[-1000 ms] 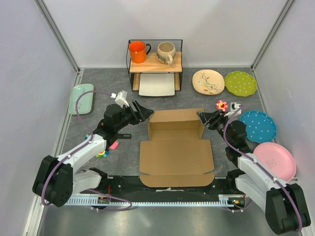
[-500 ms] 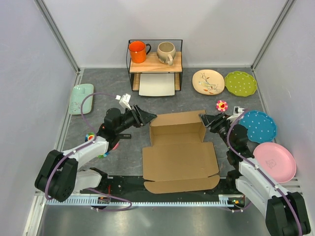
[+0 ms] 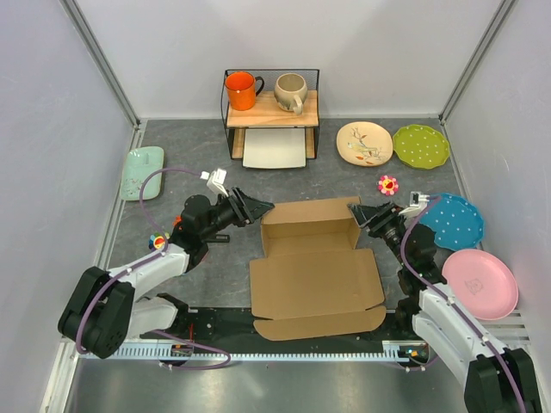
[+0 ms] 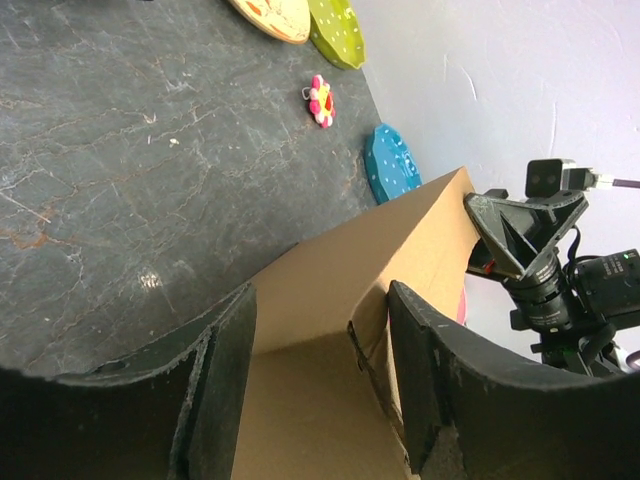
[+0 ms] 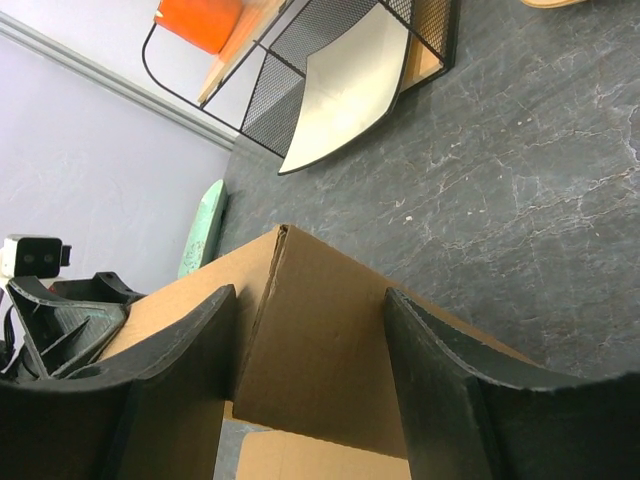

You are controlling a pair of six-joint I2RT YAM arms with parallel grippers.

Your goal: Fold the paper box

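The brown paper box (image 3: pixel 314 277) lies in the middle of the table. Its back wall (image 3: pixel 310 222) stands up; the base panel and front flap lie flat. My left gripper (image 3: pixel 258 209) is open at the back left corner. In the left wrist view (image 4: pixel 320 390) its fingers (image 4: pixel 215 390) straddle the box's corner fold (image 4: pixel 350 290) without clamping it. My right gripper (image 3: pixel 360 212) is open at the back right corner. In the right wrist view (image 5: pixel 310 380) its fingers (image 5: pixel 440 385) stand on either side of the corner (image 5: pixel 320 330).
A wire rack (image 3: pixel 271 107) at the back holds an orange mug (image 3: pixel 241 89) and a beige mug (image 3: pixel 291 91), with a white tray (image 3: pixel 275 148) under it. Plates (image 3: pixel 456 220) lie at the right, beside a flower toy (image 3: pixel 387 184). A green tray (image 3: pixel 142 170) lies at the left.
The box has slid slightly right and its back wall still stands up. Both grippers have stayed at the back corners, the left moving right and nearer.
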